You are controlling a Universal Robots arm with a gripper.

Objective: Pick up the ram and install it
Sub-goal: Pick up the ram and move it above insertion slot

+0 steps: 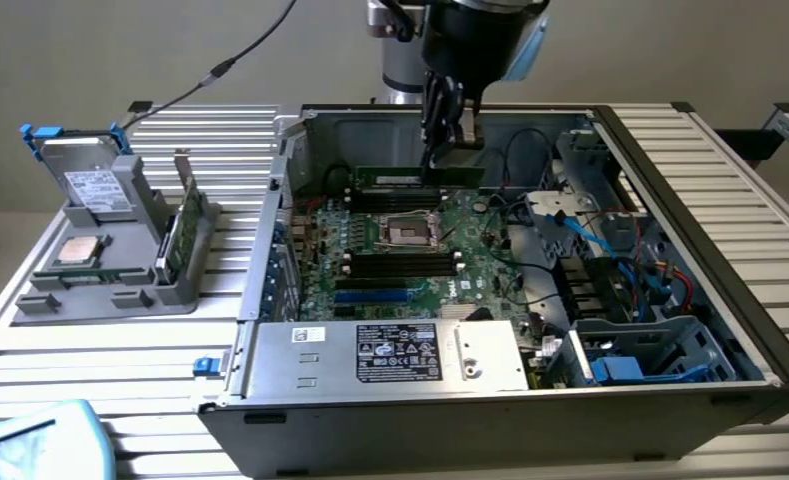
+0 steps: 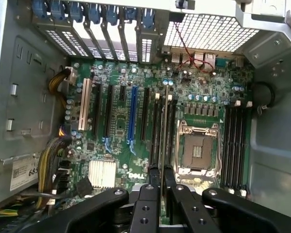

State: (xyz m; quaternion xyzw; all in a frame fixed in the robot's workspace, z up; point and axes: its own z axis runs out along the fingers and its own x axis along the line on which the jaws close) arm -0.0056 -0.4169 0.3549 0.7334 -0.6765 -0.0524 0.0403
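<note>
Dark green ram hangs on edge (long axis level, ends toward the exterior view's left and right), clamped in the gripper over the motherboard's far edge.

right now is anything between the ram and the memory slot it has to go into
Nothing visible. The gripper is shut on the ram, holding it just above the memory slots beside the empty processor socket. No cable or part crosses between stick and slots.
</note>
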